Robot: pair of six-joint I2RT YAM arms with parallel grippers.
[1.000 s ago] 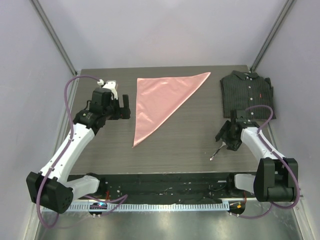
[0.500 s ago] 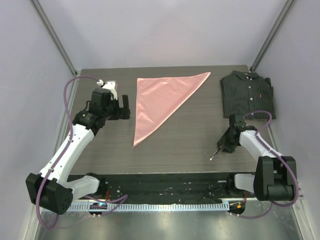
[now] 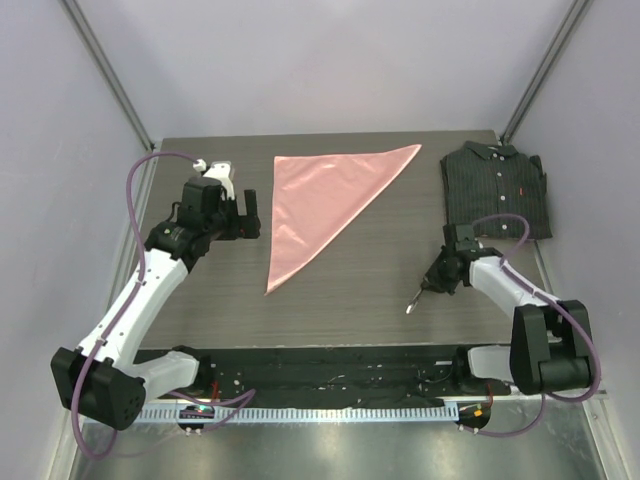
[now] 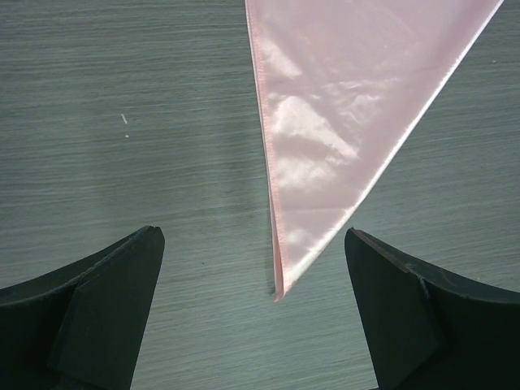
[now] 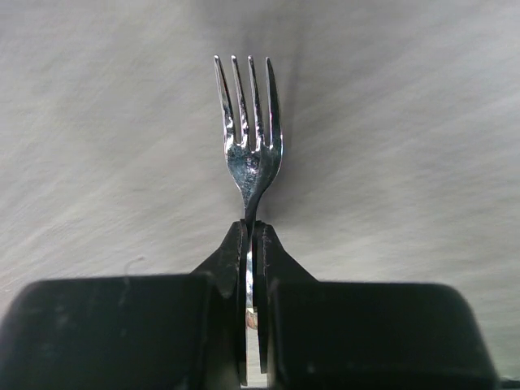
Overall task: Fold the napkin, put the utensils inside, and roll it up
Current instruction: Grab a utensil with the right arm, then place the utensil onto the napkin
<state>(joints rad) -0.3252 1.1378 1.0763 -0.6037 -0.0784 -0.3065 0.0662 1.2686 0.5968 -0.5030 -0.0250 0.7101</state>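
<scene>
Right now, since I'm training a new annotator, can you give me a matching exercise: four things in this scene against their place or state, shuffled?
Things:
1 napkin
2 fork
3 shirt
4 left gripper

States:
A open, beside the napkin
B dark, folded, far right corner of the table
C pink triangle, mid-table
D clamped in the right gripper

Pairs: 1-C; 2-D; 3-B; 4-A

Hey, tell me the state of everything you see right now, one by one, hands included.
napkin, folded into a triangle, lying flat.
fork, gripped at its handle by the right hand, tines sticking out.
shirt, folded flat.
left hand, open, holding nothing.
right hand, shut on the fork.
</scene>
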